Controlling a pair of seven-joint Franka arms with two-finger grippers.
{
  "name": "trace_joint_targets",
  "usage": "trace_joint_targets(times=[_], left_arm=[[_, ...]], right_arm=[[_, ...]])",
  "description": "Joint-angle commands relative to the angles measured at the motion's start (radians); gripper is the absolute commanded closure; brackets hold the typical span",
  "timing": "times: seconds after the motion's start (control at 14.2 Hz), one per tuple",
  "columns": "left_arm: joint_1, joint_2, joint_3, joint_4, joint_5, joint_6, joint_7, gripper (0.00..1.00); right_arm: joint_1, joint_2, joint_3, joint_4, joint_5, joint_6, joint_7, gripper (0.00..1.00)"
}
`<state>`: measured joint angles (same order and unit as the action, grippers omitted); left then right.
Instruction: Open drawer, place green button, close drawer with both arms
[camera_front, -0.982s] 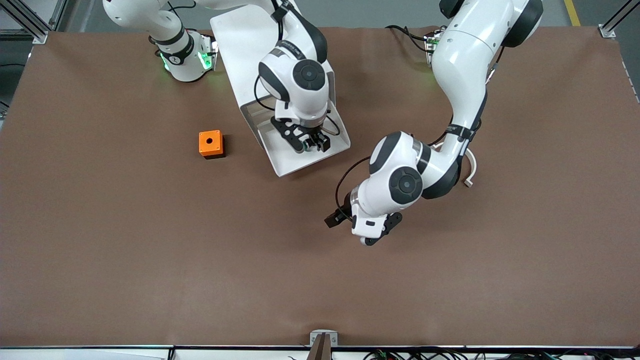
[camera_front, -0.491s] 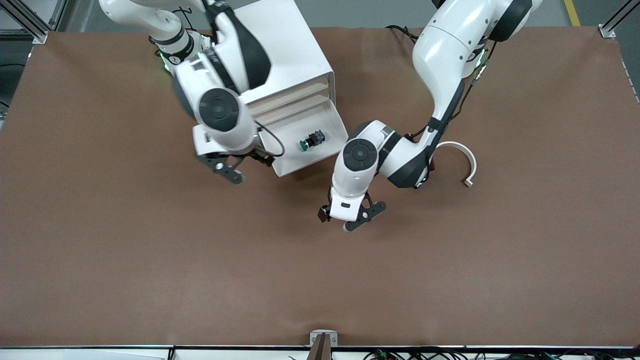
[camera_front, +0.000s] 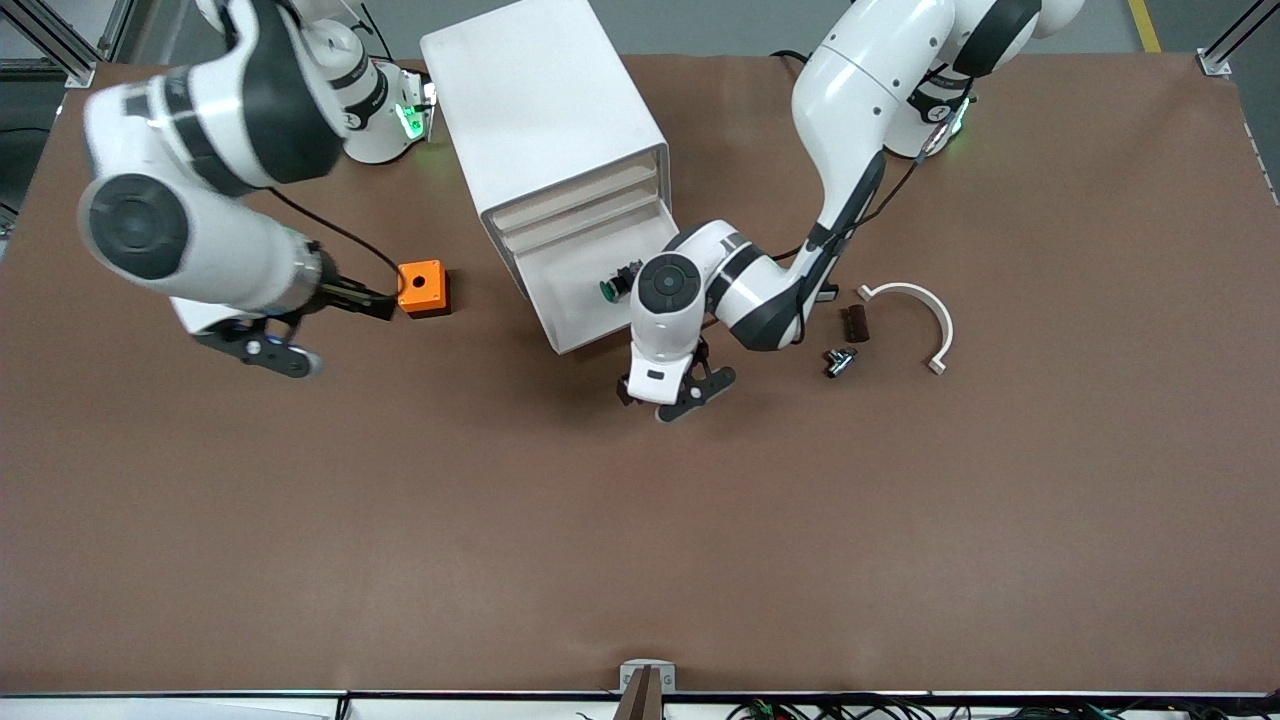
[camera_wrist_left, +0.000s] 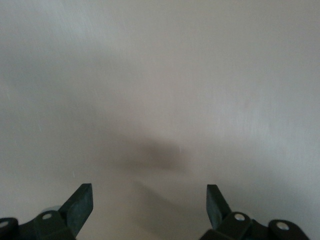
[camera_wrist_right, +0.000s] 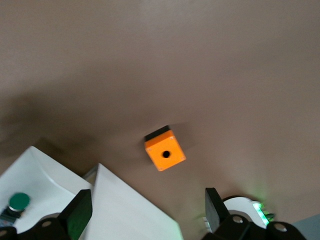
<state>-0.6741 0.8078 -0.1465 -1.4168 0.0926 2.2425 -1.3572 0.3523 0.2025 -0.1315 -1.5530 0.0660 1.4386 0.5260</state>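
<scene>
Since the earlier frame, the right arm has swung away from the drawer toward the upper left of the front view, and the left arm has closed in on the drawer front. Right gripper (camera_front: 262, 345): open, empty, held over the brown counter (camera_front: 640, 540) beside the orange box with a hole (camera_front: 421, 288). Left gripper (camera_front: 672, 393): open, empty, low over the counter just in front of the drawer; its wrist view is filled by a plain pale surface. White cabinet (camera_front: 545, 110), upper centre of the front view: its lowest white drawer (camera_front: 570, 300) stands pulled out. Small push button with a green cap and dark body (camera_front: 620, 283): lying on its side in the drawer, partly covered by the left arm's wrist. Centre right of the front view: a white curved strip (camera_front: 925, 312), a small dark block (camera_front: 855, 322) and a small black-and-white switch (camera_front: 838, 360) lie on the counter.
</scene>
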Motion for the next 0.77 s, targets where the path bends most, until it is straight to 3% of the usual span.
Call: trace_joint_targets(times=[0.0,0.42,0.7], left_arm=[[0.001,-0.042,-0.05,-0.044,0.007,0.008,-0.013,0.0],[0.013,-0.042,-0.116,-0.047,-0.001,0.006,-0.013,0.0],[0.011,-0.044,-0.13,-0.047,-0.082,0.006,-0.01,0.0]], right_arm=[[-0.111,-0.05,0.018,-0.01,-0.008,-0.026,-0.144,0.0],[-0.269,-0.054,0.018,0.072,-0.034,-0.095,-0.525,0.0],[-0.318,-0.046,0.019,0.079,-0.058,-0.092,-0.664,0.0]])
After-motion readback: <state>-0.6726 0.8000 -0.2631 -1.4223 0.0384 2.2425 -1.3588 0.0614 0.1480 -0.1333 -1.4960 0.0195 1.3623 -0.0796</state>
